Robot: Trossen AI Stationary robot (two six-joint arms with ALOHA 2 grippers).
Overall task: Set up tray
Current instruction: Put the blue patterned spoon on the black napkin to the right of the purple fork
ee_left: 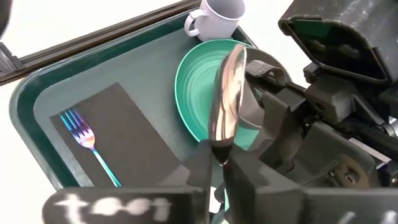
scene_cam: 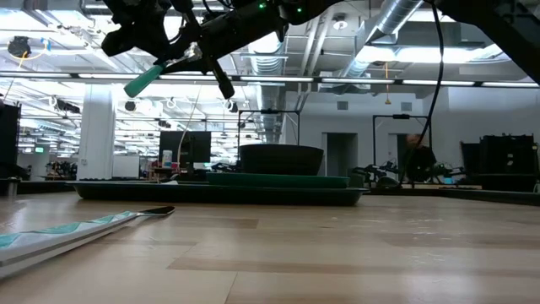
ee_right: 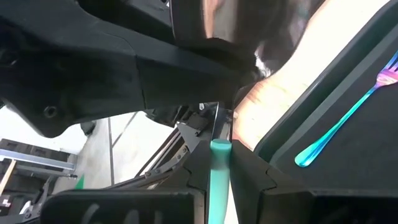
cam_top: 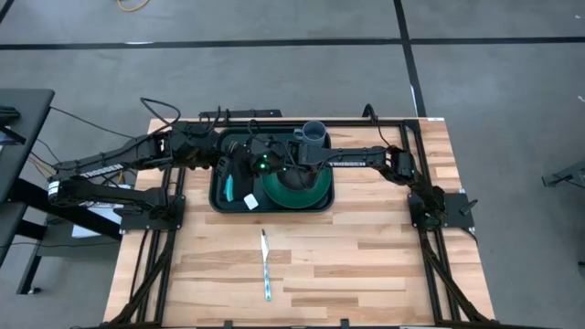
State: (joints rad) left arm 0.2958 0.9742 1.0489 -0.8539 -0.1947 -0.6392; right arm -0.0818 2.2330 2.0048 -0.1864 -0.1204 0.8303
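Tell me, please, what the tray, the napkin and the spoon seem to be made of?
The tray: likely plastic, smooth dark green with a moulded rim. The napkin: probably paper or cloth, flat matte black. The spoon: apparently polished metal, mirror-bright bowl, with a teal, seemingly plastic handle.

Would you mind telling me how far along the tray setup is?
Done: napkin, fork, plate and mug sit on the tray. In hand: left gripper and right gripper are shut on the spoon above the tray, seemingly a handover. Left: place the spoon, then the knife lying on the table.
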